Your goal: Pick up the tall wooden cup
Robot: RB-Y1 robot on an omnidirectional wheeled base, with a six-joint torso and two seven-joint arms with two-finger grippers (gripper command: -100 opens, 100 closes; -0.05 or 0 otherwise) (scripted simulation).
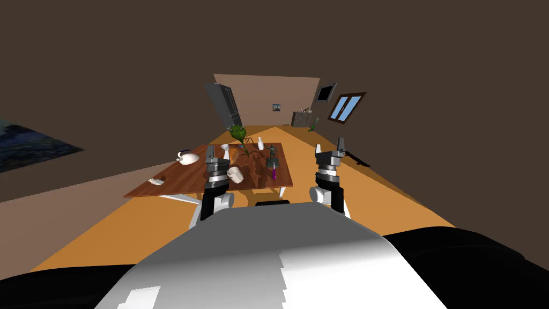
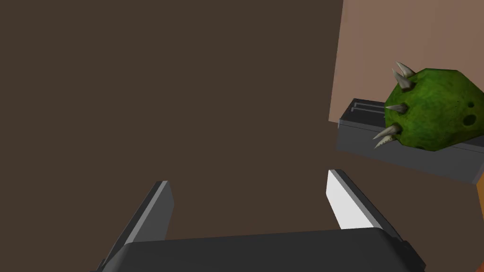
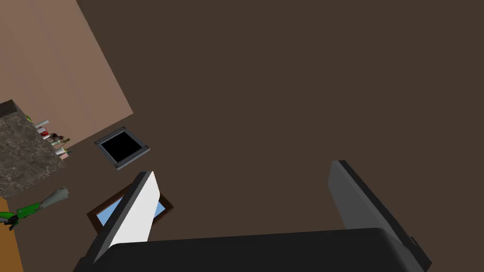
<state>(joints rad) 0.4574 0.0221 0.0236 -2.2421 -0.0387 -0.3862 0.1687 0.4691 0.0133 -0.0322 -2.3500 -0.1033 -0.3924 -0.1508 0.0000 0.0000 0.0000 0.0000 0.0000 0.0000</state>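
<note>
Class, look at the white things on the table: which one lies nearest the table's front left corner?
The small low white piece, alone by the table's left edge; the white teapot and white bottle sit farther back.

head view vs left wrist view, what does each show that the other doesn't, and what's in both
Head view, not the left wrist view: the wooden table with a white teapot, a white bottle and a tan cup beside the left forearm, plus the right end effector to the right of the table.
Left wrist view, not the head view: the gap between the fingers, which are open with nothing in it.
Both: the left end effector, the green spiky plant and the dark grey cabinet behind it.
</note>
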